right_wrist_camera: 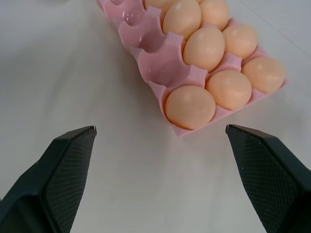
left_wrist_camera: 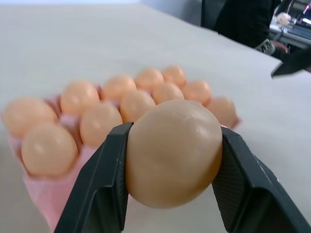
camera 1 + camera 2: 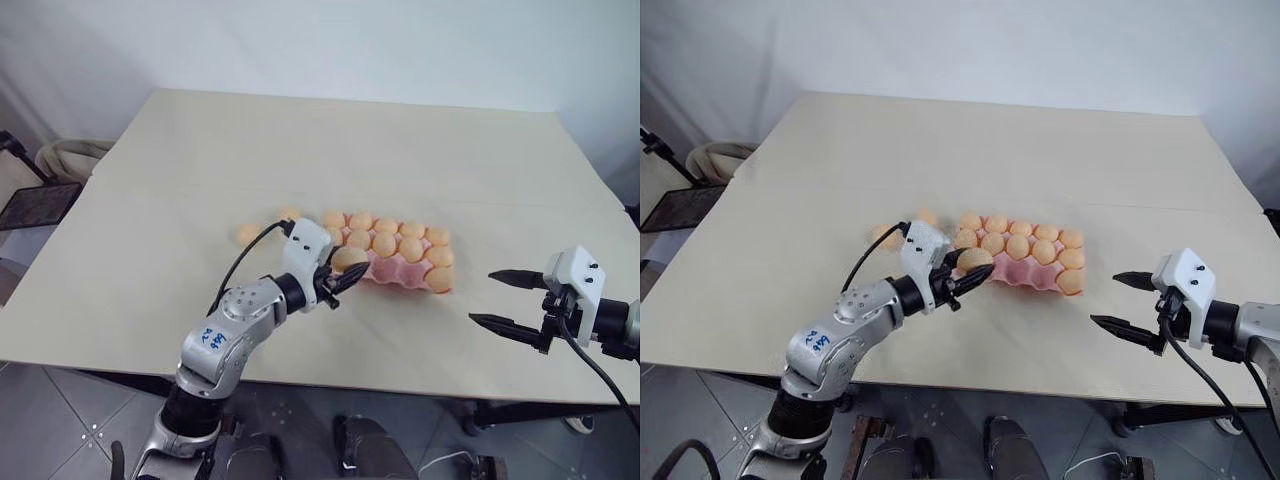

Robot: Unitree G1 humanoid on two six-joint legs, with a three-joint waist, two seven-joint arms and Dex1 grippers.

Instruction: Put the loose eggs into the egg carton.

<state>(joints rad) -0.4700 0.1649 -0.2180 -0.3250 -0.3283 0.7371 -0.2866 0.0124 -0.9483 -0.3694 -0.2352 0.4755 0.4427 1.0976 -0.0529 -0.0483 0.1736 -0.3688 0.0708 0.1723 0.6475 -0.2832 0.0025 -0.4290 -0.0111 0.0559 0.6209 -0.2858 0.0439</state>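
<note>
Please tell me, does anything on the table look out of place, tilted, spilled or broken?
Nothing looks damaged or spilled. Two loose eggs lie on the table to the left of the egg carton, outside it. The left hand holds another egg.

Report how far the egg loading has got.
Done: most cups of the egg carton already hold eggs; the row nearest the robot has open cups. In hand: the left tool is shut on one egg, held just above the carton's near edge, not yet placed. Left: two loose eggs lie on the table beyond the left arm. The right tool waits open beside the carton.
</note>
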